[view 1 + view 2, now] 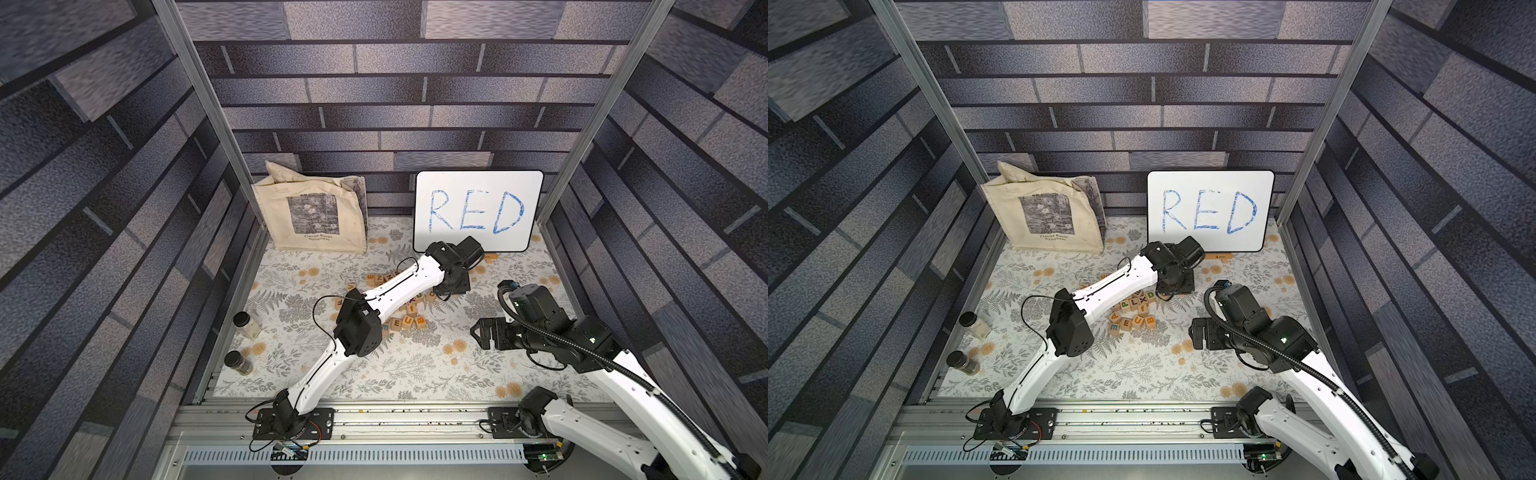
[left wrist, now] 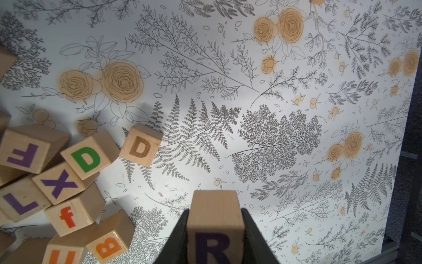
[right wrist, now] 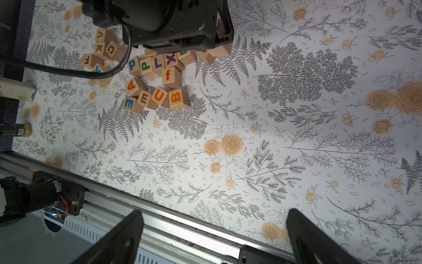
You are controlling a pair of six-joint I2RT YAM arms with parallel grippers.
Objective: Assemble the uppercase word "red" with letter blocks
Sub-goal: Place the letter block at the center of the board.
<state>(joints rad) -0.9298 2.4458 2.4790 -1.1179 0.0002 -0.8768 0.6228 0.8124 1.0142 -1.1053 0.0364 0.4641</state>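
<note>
Left gripper [image 2: 215, 212] is clamped on the R block [image 2: 215, 226] in the left wrist view. Jaws pinch two opposite side faces with the purple R toward the camera, so the letter stays readable and the underside is free for set-down. It hangs over bare desk [image 2: 274, 160] just beside the heap of letter blocks [image 2: 57, 182]; my guess is that clear patch is the build spot. The orange D block [image 2: 141, 145] sits at the heap's edge, just beside the green D block [image 2: 85, 158], which is the wrong one. Right wrist view: right gripper [image 3: 215, 212] has its jaws wide apart with nothing between them, parked over the desk's front edge by the rail. It is probably just keeping clear of the other arm. The orange E block [image 3: 145, 98] is on the heap's near side, touching a teal E block [image 3: 129, 104], with its letter face exposed. In both top views the whiteboard [image 1: 478, 210] reading RED leans on the back wall as reference. The left gripper sits between heap and whiteboard, fingers hidden under the wrist. Containers: the tote bag [image 1: 311, 216] is propped at the back wall and its inside is not visible. Two jars [image 1: 245, 324] stand at the desk's left edge with dark lids on, one fill pale and one dark, too small to identify.
</note>
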